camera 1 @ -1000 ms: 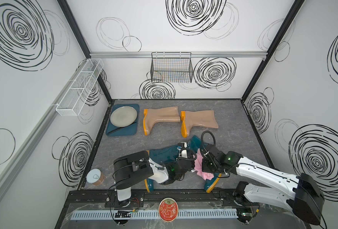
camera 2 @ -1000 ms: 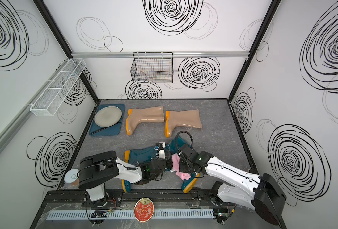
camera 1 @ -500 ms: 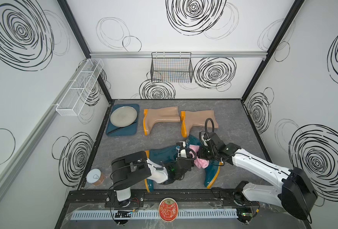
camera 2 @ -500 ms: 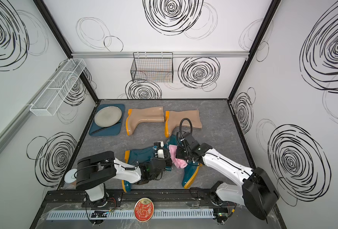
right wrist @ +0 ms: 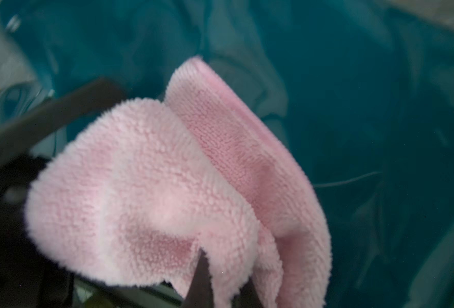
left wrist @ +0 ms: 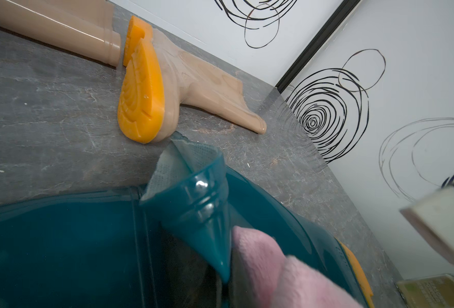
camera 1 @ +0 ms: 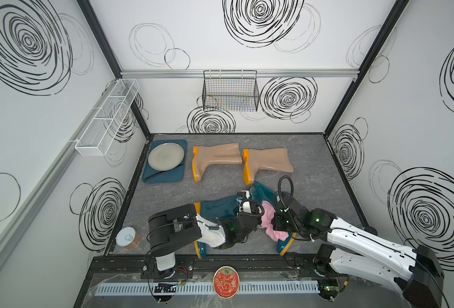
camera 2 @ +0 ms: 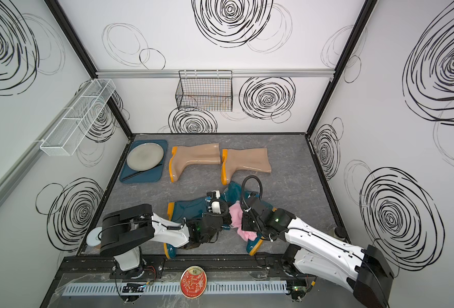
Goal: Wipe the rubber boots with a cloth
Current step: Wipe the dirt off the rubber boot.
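Both top views are bright with even, diffuse light. White walls are slightly washed out, and there are only thin soft shadows under a beige boot on the tabletop. The wide lens slants the frame posts toward the corners. Left wrist view: small glare spots on the glossy teal boot, orange sole sharp, near cloth soft, pale block at the edge blurred. Right wrist view is dimmer: cloth pile is fairly crisp, the teal behind it is smeared and out of focus.
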